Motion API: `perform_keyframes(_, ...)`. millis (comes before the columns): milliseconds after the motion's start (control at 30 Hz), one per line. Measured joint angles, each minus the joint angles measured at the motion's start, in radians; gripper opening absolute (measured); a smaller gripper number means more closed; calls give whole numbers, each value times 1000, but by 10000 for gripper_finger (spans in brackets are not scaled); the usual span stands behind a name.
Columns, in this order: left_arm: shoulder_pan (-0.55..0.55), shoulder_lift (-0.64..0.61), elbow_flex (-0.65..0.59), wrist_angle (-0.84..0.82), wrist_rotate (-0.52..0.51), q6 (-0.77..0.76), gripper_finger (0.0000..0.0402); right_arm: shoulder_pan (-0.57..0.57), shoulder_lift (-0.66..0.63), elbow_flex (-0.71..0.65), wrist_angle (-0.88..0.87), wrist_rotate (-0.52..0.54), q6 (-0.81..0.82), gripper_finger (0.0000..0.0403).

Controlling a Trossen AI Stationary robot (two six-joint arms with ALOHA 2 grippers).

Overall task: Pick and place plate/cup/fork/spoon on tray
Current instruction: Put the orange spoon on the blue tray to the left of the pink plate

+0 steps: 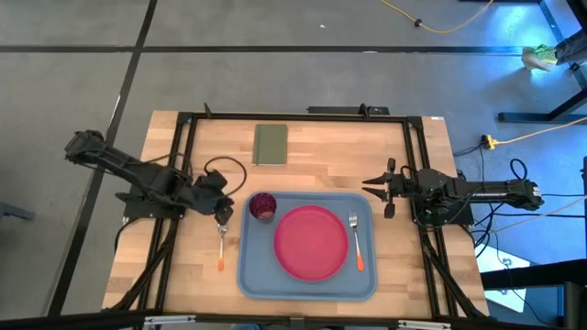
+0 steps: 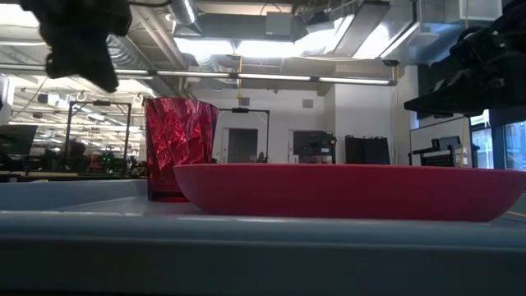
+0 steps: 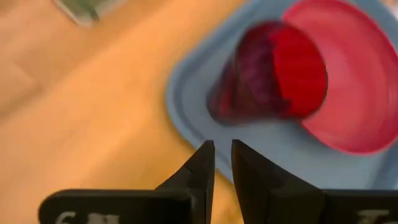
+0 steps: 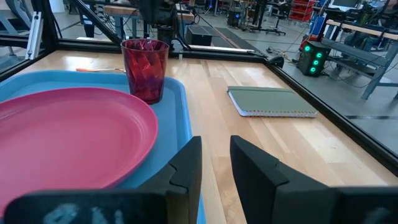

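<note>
The light-blue tray (image 1: 249, 275) lies at the table's middle front. On it the pink-red plate (image 1: 312, 241) lies flat. The dark red cup (image 1: 263, 206) stands upright in the tray's far left corner. The fork (image 1: 356, 240) lies to the right of the plate. The spoon (image 1: 221, 247) lies on the wood left of the tray. My left gripper (image 1: 221, 214) hovers by the spoon's bowl end, and its fingers (image 3: 222, 149) stand a narrow gap apart and hold nothing. My right gripper (image 1: 381, 194) waits open and empty just past the tray's far right corner.
An olive-green pad (image 1: 271, 144) lies flat at the table's far middle; it also shows in the right wrist view (image 4: 270, 101). Black frame rails run along the table's left, right and far sides. Bare wood lies between the pad and the tray.
</note>
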Motion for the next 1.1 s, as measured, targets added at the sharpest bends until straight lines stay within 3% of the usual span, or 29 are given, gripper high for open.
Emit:
perform_keyframes(367, -161, 144, 44, -77, 139, -452, 46, 0, 0, 0, 0, 0, 0, 90)
perform_keyframes(500, -224, 215, 91, -72, 146, -559, 46, 0, 0, 0, 0, 0, 0, 90)
perform_keyframes(700, -292, 364, 191, -131, 238, -752, 46, 0, 0, 0, 0, 0, 0, 90)
perform_keyframes(867, -318, 487, 275, -273, 238, -927, 46, 0, 0, 0, 0, 0, 0, 90)
perform_keyframes(1100, -318, 623, 283, -279, 226, -1024, 46, 0, 0, 0, 0, 0, 0, 90)
